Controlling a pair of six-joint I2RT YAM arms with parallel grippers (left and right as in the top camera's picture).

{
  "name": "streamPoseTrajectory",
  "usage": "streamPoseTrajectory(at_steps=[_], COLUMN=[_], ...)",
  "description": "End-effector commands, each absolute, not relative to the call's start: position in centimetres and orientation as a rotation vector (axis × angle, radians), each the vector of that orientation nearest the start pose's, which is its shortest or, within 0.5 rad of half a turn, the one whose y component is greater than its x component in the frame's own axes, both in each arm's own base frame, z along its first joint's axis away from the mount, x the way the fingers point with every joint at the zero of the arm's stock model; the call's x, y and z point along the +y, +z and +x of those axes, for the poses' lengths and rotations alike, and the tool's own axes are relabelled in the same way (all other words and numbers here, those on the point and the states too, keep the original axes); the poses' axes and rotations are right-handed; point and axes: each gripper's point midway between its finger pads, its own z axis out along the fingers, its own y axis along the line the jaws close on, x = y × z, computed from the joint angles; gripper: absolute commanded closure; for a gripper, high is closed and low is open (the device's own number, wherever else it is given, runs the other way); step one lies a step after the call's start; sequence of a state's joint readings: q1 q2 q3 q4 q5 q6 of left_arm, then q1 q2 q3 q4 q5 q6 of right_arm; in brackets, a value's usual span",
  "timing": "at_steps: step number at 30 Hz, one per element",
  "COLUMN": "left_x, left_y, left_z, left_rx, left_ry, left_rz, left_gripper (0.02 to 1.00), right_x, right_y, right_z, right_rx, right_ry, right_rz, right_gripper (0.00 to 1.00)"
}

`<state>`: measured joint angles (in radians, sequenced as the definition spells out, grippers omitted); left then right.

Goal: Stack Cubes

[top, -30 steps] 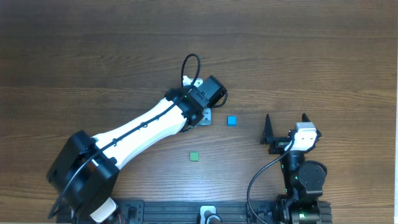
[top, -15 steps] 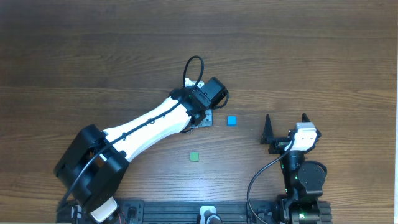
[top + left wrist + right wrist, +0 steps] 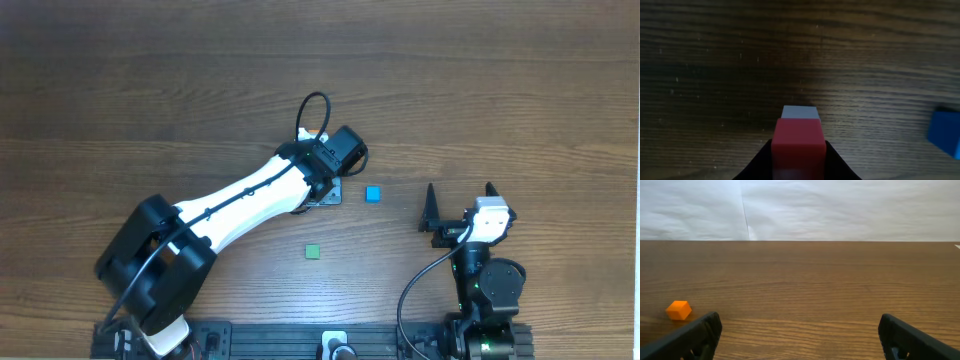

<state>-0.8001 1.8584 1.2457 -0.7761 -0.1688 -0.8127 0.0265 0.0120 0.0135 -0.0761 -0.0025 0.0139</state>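
My left gripper [image 3: 798,159] is shut on a red cube [image 3: 798,146], its dark fingers pressing on both sides. Just beyond the red cube shows the top of a pale grey cube [image 3: 800,112]; whether the two touch I cannot tell. A blue cube [image 3: 946,132] lies on the wood off to one side. From above, the left gripper [image 3: 330,188] is at mid-table, with the blue cube [image 3: 373,193] just to its right and a green cube [image 3: 313,252] nearer the front. My right gripper [image 3: 458,206] stands open near its base, holding nothing.
A small orange cube [image 3: 678,310] lies on the brown wooden table [image 3: 500,90] in the right wrist view, far to the left of the right gripper [image 3: 800,337]. A pale wall rises behind the table's far edge.
The left arm's base and elbow have swung a little to the right, while its gripper has stayed nearly in place beside the blue cube. The right arm has not moved.
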Motion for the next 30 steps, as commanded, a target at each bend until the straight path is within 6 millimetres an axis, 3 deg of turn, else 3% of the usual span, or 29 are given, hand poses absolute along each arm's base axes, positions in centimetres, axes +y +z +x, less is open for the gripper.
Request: streamPoseTrajectory(at_steps=[1, 8, 17, 30], left_x=[-24.85, -25.11, -25.13, -25.12], left_y=[2.69, 2.66, 2.66, 2.66], left_z=[28.21, 28.39, 28.4, 28.4], left_rx=[2.913, 2.907, 2.906, 2.906], left_ry=[-0.01, -0.026, -0.027, -0.026], left_rz=[-0.065, -0.066, -0.066, -0.066], left_gripper=[0.939, 0.932, 0.844, 0.575], right_x=[0.74, 0.75, 0.75, 0.75], right_y=[15.66, 15.66, 15.66, 15.66], right_z=[24.61, 24.61, 24.61, 24.61], right_rx=[1.645, 1.645, 1.645, 1.645], right_ry=[0.032, 0.032, 0.032, 0.032], right_rz=[-0.023, -0.023, -0.023, -0.023], right_gripper=[0.009, 0.007, 0.009, 0.007])
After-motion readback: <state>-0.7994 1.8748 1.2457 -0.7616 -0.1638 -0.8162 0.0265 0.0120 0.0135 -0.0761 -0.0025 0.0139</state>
